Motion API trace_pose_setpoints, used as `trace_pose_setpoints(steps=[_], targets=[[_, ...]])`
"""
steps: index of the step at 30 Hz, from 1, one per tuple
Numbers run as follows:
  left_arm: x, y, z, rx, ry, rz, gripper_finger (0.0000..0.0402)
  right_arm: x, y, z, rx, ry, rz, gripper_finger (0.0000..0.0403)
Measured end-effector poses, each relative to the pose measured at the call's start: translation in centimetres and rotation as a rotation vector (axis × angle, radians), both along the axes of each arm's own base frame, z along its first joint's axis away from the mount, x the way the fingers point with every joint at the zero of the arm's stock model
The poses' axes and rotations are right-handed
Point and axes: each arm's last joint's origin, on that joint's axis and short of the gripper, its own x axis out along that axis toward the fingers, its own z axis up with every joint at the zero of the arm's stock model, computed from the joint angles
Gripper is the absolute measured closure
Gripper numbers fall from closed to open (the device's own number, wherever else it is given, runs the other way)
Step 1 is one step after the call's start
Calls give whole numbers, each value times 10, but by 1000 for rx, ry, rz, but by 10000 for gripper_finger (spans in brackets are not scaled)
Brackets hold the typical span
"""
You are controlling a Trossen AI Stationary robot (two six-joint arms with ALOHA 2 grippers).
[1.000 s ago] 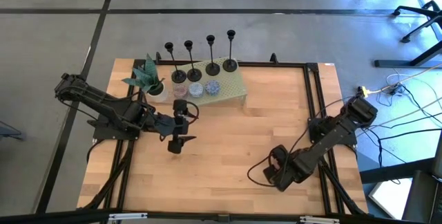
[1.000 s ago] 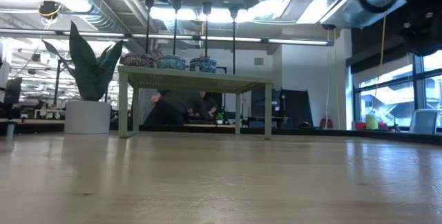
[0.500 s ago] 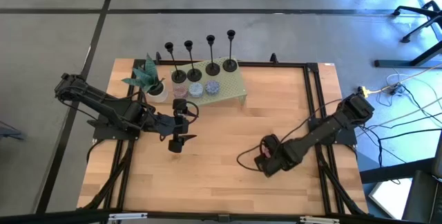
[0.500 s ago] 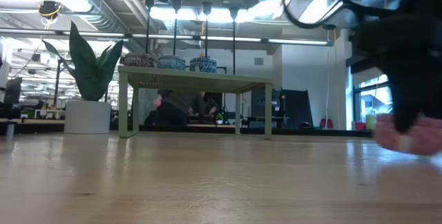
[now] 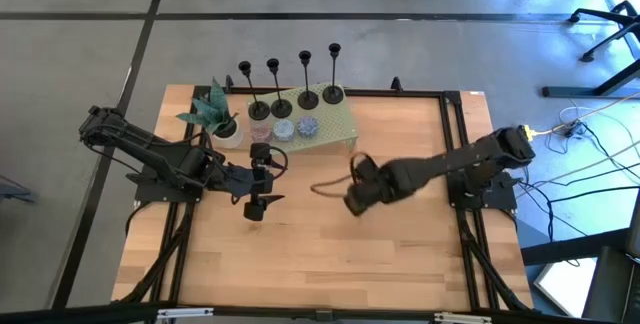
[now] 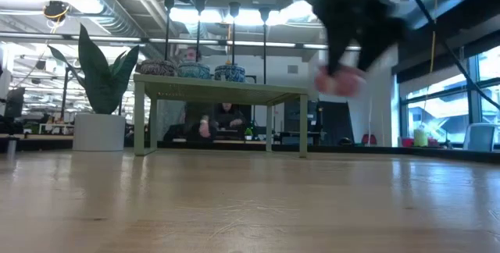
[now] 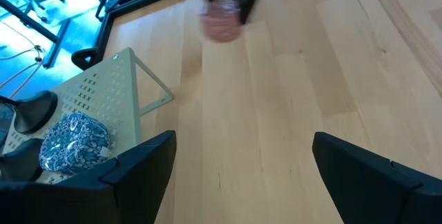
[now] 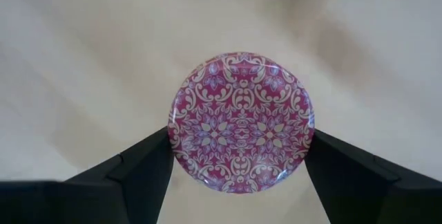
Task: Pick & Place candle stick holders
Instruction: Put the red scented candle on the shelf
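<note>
Across the bare wooden table (image 5: 300, 264), wide open floor lies ahead of the green perforated shelf (image 5: 335, 124) at the far edge. Left gripper (image 5: 258, 204) hovers spread and empty, idle near the potted plant (image 5: 212, 112). Right gripper (image 5: 357, 193) is clenched on a pink patterned disc (image 8: 240, 122), airborne mid-table, likely heading shelfward. Candle stick holders (image 5: 289, 82) stand untouched along the shelf's back, beside round patterned dishes (image 5: 284, 129).

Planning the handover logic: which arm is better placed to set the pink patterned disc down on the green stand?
Right. Its pincer is shut on the pink patterned disc, near the green stand. The left pincer is open, empty.
</note>
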Motion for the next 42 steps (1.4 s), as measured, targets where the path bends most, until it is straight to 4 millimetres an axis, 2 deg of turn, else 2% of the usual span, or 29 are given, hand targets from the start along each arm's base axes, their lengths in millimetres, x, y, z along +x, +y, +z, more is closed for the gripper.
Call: trace_pose_setpoints(steps=[4, 8, 14, 19, 29, 34, 42], targets=[[0, 0, 0, 0, 0, 0, 64, 18, -33, 31, -64, -62, 58, 100], [0, 0, 0, -1, 0, 0, 64, 27, -68, 51, -97, -93, 64, 100], [0, 0, 0, -3, 0, 2, 64, 33, -117, 58, -94, -132, 75, 100], [0, 0, 0, -3, 0, 2, 64, 38, -144, 60, -72, -197, 116, 100], [0, 3, 1, 52, -23, 80, 64, 43, -171, 45, -68, -158, 117, 100], [0, 3, 1, 54, -27, 85, 64, 45, -179, 37, -48, -139, 129, 100], [0, 3, 1, 54, -29, 89, 64, 45, -182, 37, -52, -136, 158, 93]])
